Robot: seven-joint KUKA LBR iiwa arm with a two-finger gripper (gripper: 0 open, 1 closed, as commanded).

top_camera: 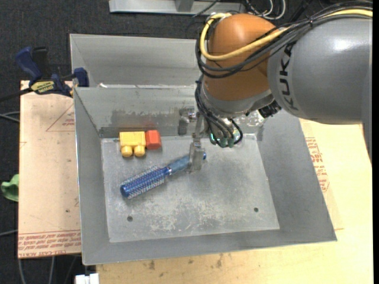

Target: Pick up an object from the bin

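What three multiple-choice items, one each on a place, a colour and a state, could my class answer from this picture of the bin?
1. Where in the bin does the yellow and orange toy block lie?
A. At the foot of the back wall, towards the left
B. In the front right corner
C. On the rim

2. What colour is the brush?
A. Red
B. Blue
C. Green

3. How does the brush lie?
A. Upright against a wall
B. Flat on the floor, slanted, its handle end by the gripper
C. Hanging over the rim

Answers:
1 A: the block sits just below the back wall, left of the arm.
2 B: bristles and handle are both blue.
3 B: it lies along the floor, with the bristle end at the lower left.
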